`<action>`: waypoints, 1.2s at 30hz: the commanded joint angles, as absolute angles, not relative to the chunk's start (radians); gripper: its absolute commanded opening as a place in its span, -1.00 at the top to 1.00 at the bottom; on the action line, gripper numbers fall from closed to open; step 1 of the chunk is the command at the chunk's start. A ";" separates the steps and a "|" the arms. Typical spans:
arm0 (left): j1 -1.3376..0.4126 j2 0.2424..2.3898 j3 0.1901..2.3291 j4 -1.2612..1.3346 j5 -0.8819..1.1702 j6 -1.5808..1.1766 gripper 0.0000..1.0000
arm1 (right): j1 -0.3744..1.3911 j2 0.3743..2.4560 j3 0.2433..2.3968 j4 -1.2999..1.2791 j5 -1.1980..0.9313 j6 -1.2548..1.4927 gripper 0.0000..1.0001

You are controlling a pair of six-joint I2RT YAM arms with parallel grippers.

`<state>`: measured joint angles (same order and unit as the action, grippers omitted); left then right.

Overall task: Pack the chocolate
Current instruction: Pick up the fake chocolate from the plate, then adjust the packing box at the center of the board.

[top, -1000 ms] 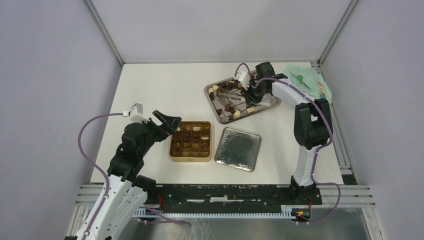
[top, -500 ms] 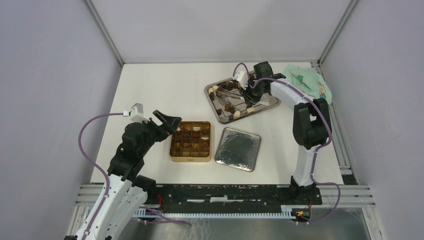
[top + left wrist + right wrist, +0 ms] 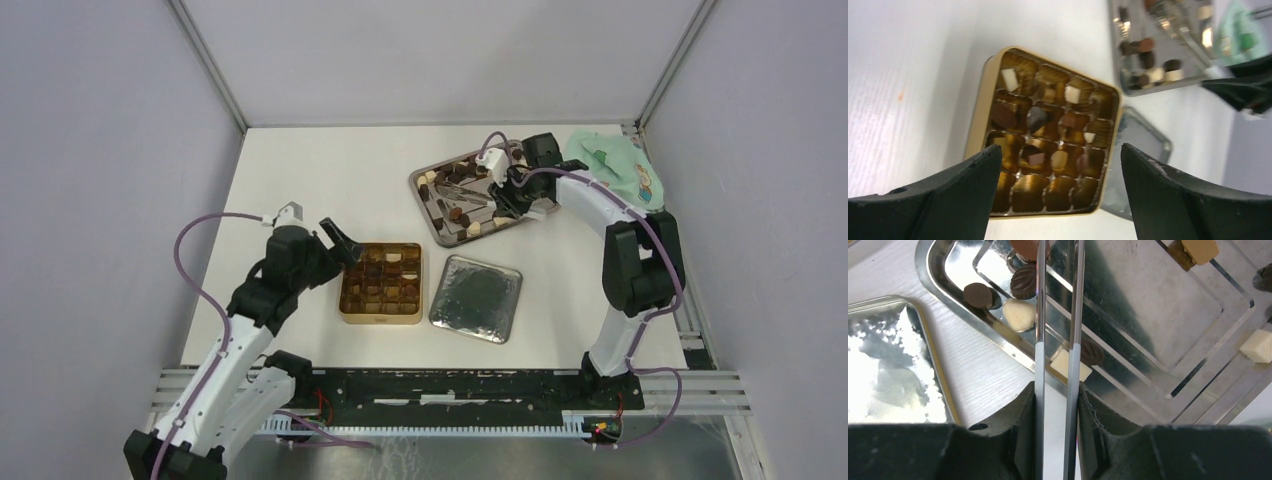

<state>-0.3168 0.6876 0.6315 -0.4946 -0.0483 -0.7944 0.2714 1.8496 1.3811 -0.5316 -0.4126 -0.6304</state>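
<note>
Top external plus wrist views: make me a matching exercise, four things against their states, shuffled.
Things:
1. gold tin
2. steel tray
3. tongs
4. left tool

States:
A. clamped in the right tool
B. open, holding nothing
C. gridded, partly filled with chocolate
D. loose chocolate lying on it

Pairs: 1-C, 2-D, 3-A, 4-B

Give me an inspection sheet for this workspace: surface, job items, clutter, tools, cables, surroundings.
Surface: white table, one small orange speck near the gold tin.
Job's things: chocolate partly fills the tin; more lies on the steel tray.
Clutter: silver lid beside the tin; green cloth at the far right corner.
Tools: left tool open, empty, above the tin; right tool shut on tongs over the tray.
Cables: purple cables loop off both arms.
Surroundings: grey walls.
</note>
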 commanded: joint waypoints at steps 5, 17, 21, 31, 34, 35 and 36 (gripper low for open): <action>-0.320 1.033 0.836 -0.655 -0.154 -0.547 -0.66 | 0.199 1.682 1.274 -0.476 -0.607 -0.571 1.00; -0.302 1.433 1.001 -0.651 -0.174 -0.373 0.20 | 0.184 1.579 1.167 -0.463 -0.670 -0.555 1.00; -0.290 1.491 1.006 -0.630 -0.171 -0.354 0.23 | 0.182 1.574 1.166 -0.462 -0.678 -0.552 1.00; -0.284 1.598 1.015 -0.562 -0.135 -0.337 0.70 | 0.182 1.563 1.165 -0.472 -0.695 -0.552 1.00; -0.284 1.585 1.012 -0.546 -0.147 -0.348 0.96 | 0.182 1.557 1.163 -0.479 -0.703 -0.556 1.00; -0.284 1.566 1.006 -0.536 -0.154 -0.353 0.96 | 0.182 1.552 1.164 -0.485 -0.712 -0.558 1.00; -0.284 1.541 0.997 -0.522 -0.161 -0.357 0.96 | 0.180 1.547 1.167 -0.491 -0.722 -0.565 1.00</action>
